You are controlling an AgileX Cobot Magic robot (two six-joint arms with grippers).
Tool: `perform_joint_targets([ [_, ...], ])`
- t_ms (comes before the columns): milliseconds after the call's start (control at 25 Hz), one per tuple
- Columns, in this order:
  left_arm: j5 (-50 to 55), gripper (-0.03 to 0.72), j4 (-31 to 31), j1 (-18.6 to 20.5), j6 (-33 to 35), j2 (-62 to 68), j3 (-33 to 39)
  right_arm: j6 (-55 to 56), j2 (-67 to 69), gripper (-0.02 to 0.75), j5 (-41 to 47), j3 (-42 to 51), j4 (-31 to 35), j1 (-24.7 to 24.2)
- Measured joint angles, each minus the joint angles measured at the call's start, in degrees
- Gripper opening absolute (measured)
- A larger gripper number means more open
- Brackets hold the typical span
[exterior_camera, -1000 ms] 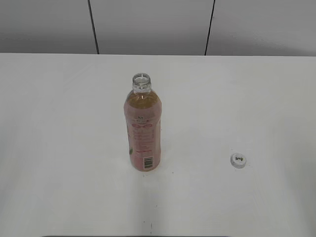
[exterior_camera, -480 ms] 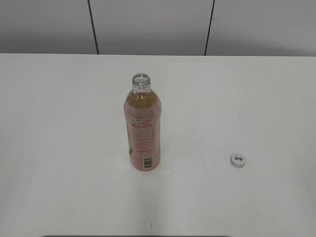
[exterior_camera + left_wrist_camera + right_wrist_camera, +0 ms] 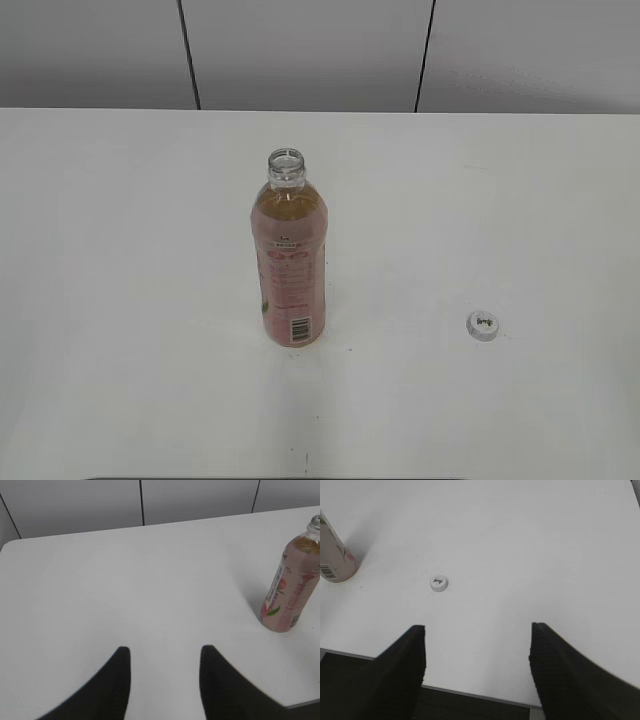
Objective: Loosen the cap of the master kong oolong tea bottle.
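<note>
The master kong oolong tea bottle (image 3: 290, 265) stands upright in the middle of the white table with its neck open and no cap on it. It also shows at the right of the left wrist view (image 3: 292, 587) and at the left edge of the right wrist view (image 3: 332, 555). The white cap (image 3: 483, 324) lies flat on the table to the bottle's right, also in the right wrist view (image 3: 439, 583). My left gripper (image 3: 162, 652) is open and empty, far left of the bottle. My right gripper (image 3: 476, 630) is open and empty, near the table's front edge, short of the cap.
The white table (image 3: 120, 300) ends at a grey panelled wall (image 3: 300, 50) at the back. The table's front edge (image 3: 470, 692) shows under my right gripper.
</note>
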Motion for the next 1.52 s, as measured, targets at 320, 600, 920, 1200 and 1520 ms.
perform_joint_targets([
  [320, 0.0, 0.246, -0.9, 0.0, 0.0, 0.0, 0.0, 0.0, 0.0, 0.495, 0.0, 0.0, 0.4, 0.0],
  [600, 0.0, 0.245, -1.0, 0.0, 0.0, 0.0, 0.0, 0.0, 0.0, 0.495, 0.0, 0.0, 0.5, 0.0],
  [920, 0.0, 0.245, -1.0, 0.1, 0.0, 0.0, 0.0, 0.0, 0.0, 0.495, -0.1, 0.0, 0.6, -0.4],
  [1200, 0.0, 0.245, -1.0, 0.2, 0.0, 0.0, 0.0, 0.0, 0.0, 0.495, -0.1, 0.0, 0.7, -10.4],
  [1520, 0.0, 0.244, -1.1, 0.2, 0.0, 0.0, 0.0, 0.0, 0.0, 0.495, -0.1, 0.0, 0.8, -17.1],
])
